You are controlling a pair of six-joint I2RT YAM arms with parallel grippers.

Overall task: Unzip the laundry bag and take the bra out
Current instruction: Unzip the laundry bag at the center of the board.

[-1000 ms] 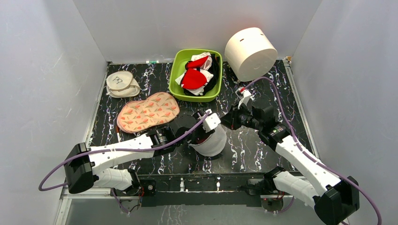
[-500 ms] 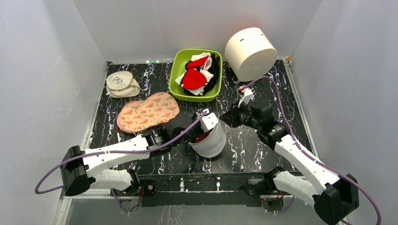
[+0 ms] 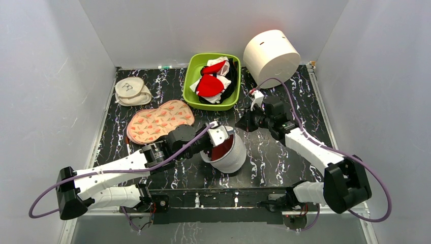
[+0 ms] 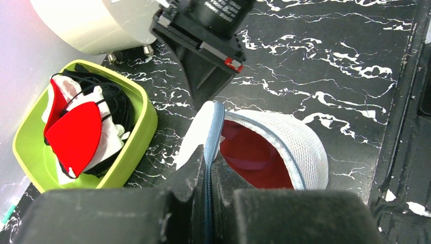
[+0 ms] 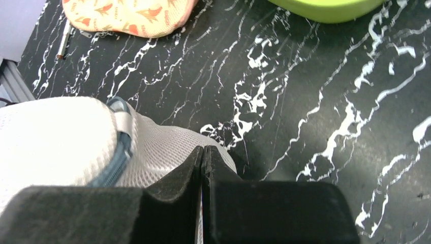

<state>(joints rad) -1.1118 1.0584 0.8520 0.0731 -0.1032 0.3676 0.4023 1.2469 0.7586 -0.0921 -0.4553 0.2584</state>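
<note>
Green tub (image 3: 195, 81) beyond the laundry bag (image 3: 231, 157), floral pouch (image 3: 160, 121) left; my left end effector (image 4: 207, 158) pinches its zip rim, right end effector (image 5: 202, 156) closed beside it, bra (image 4: 251, 157) inside

1 overhead; 2 close wrist views, apparently sharing laundry bag (image 4: 305, 145).

The laundry bag (image 4: 305, 147) is white mesh, the bra (image 4: 249, 155) maroon, the table (image 4: 330, 66) white-veined black.

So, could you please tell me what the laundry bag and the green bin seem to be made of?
The laundry bag looks like matte white mesh fabric; fine weave holes show. The green bin is probably moulded plastic: smooth, glossy, rounded rim.
</note>
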